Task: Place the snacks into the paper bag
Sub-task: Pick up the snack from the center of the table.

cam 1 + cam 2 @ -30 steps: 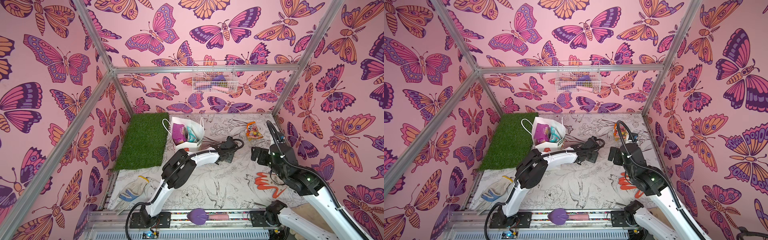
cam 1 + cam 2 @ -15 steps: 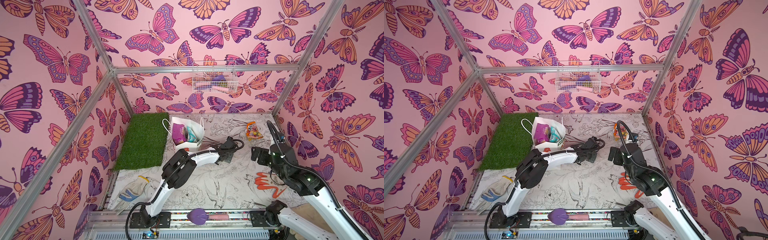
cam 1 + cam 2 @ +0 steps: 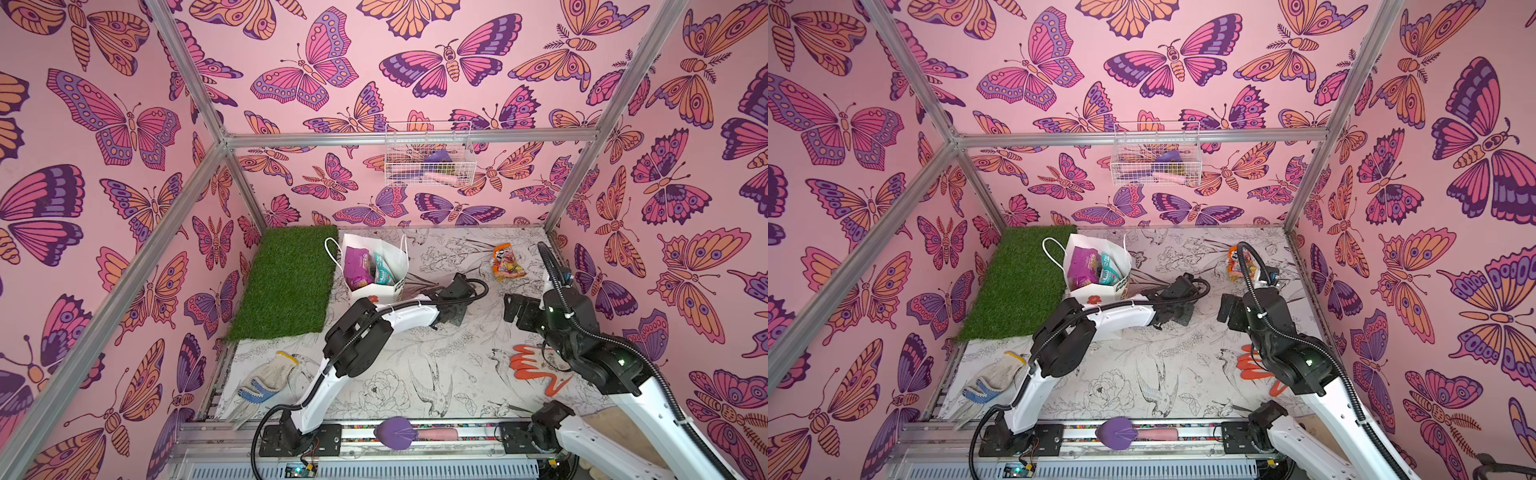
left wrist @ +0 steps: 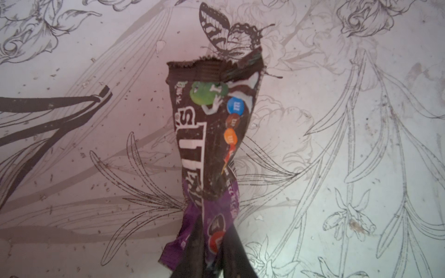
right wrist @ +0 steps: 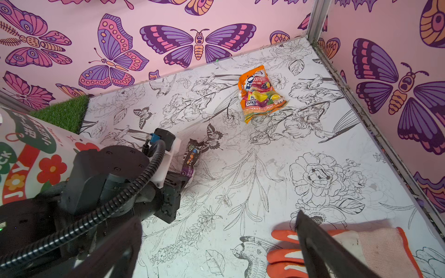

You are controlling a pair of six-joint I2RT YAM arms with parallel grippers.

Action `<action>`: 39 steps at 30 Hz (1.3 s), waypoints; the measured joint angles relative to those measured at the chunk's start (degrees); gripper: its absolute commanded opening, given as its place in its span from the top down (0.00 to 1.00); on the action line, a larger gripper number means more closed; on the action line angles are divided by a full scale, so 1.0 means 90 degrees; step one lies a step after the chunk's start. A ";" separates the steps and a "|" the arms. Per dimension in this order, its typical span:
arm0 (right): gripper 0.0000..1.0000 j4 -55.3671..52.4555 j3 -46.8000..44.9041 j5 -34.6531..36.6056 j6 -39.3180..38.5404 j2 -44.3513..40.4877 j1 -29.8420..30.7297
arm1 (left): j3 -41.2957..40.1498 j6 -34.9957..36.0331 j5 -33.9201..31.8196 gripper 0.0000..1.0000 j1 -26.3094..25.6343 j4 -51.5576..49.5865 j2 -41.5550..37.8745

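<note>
My left gripper (image 4: 214,237) is shut on the purple end of a brown candy wrapper (image 4: 209,134), which stretches out over the table just right of the paper bag (image 3: 374,297). The right wrist view shows the same wrapper (image 5: 191,156) in front of the left gripper (image 5: 179,179). The white paper bag stands upright at the grass mat's edge, with a purple packet (image 3: 357,264) and a teal packet (image 3: 382,270) inside. An orange packet (image 3: 507,264) lies flat near the back right corner. My right gripper (image 3: 515,307) hangs open and holds nothing, right of the left one.
A flat orange glove (image 3: 536,368) lies under the right arm. White knitted gloves (image 3: 262,380) lie at the front left. A green grass mat (image 3: 286,282) covers the back left. A wire basket (image 3: 428,162) hangs on the back wall. A purple object (image 3: 395,432) rests on the front rail.
The left gripper's jaws have closed onto the brown wrapper. Both arms have stayed almost where they were.
</note>
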 measured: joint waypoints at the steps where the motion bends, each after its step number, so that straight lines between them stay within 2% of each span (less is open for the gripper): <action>1: 0.01 0.0000 0.0000 0.0000 0.0000 -0.0007 0.0000 | -0.0005 0.0000 -0.0005 0.86 -0.0005 -0.0005 -0.0010; 23: 0.01 -0.0090 -0.0097 0.0051 0.0024 -0.0121 0.0000 | -0.0240 0.0180 -0.0255 0.86 -0.0216 -0.0066 -0.1275; 39: 0.01 -0.0102 -0.0102 0.0051 0.0097 -0.0124 0.0000 | -0.0318 0.0379 -0.0454 0.87 -0.0357 -0.0066 -0.1719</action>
